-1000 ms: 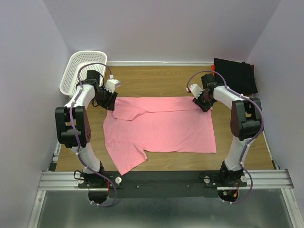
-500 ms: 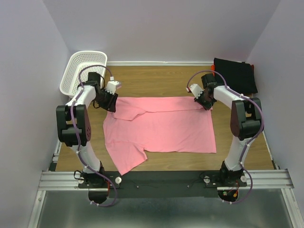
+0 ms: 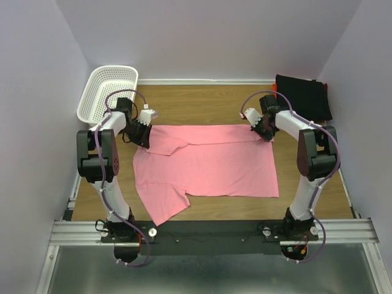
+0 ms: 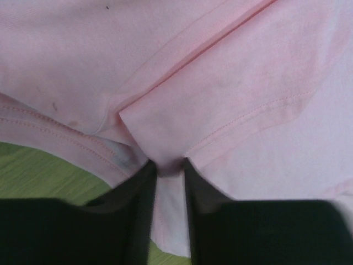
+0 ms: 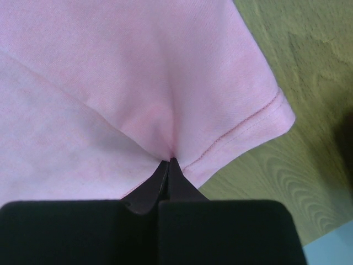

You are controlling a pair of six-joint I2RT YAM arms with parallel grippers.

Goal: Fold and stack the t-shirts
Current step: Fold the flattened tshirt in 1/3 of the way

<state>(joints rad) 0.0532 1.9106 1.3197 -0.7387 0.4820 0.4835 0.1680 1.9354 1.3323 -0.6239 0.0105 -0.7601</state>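
Note:
A pink t-shirt (image 3: 208, 162) lies spread flat on the wooden table, one sleeve pointing to the near left. My left gripper (image 3: 142, 133) is at its far left corner. In the left wrist view the gripper (image 4: 166, 164) is closed on a bunch of the pink cloth (image 4: 248, 83), which fills the narrow gap between the fingers. My right gripper (image 3: 266, 131) is at the far right corner. In the right wrist view the gripper (image 5: 171, 160) is pinched shut on the hemmed edge of the shirt (image 5: 138, 66). A folded black t-shirt (image 3: 303, 97) lies at the far right.
A white plastic basket (image 3: 107, 92) stands at the far left corner, close behind my left arm. Bare wood (image 3: 202, 104) runs between the shirt's far edge and the back wall. Purple walls close in on three sides.
My left gripper has come down slightly at the shirt's far left corner. My right gripper has stayed in place. The shirt lies much as before.

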